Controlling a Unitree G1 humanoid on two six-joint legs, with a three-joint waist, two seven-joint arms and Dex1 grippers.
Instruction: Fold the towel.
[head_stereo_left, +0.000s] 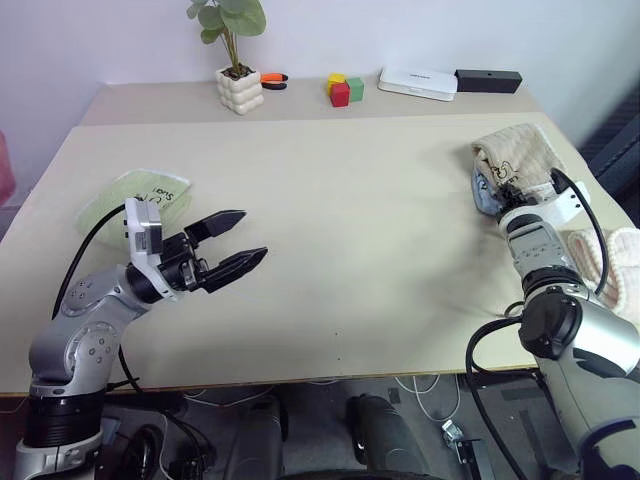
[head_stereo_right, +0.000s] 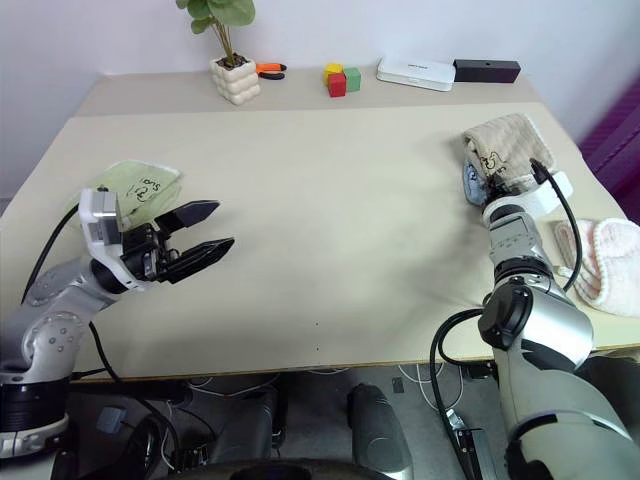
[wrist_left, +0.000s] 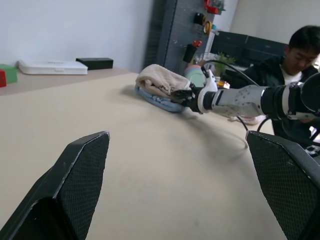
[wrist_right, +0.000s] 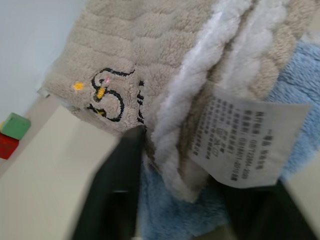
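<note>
Right gripper: fingers parted around beige towel's hem.
Left gripper: spread wide, empty, above table.
Beige towel: folded atop blue towel, far right.
Green towel: left edge.
Blocks: behind.
</note>
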